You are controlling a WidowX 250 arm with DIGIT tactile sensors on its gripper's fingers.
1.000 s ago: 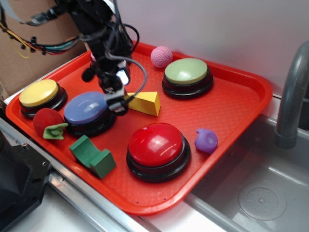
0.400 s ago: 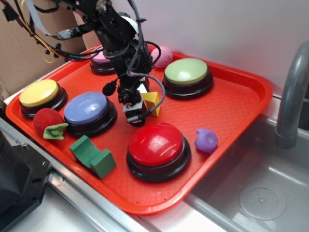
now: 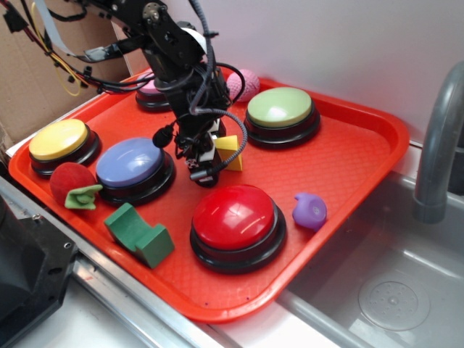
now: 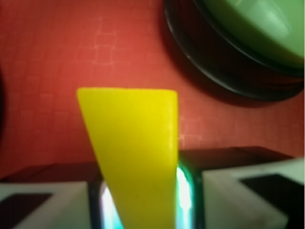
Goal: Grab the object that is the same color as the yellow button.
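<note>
Matte yellow wedge, tapered and smooth, standing between closing end effector fingers on waffle-textured red tray.

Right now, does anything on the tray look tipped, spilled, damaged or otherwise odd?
Nothing looks spilled or damaged. The one unusual thing is the yellow wedge: it sits between the fingers of the gripper, as the wrist view shows, which fits a grasp. The buttons and toys lie on the red tray undisturbed.
</note>
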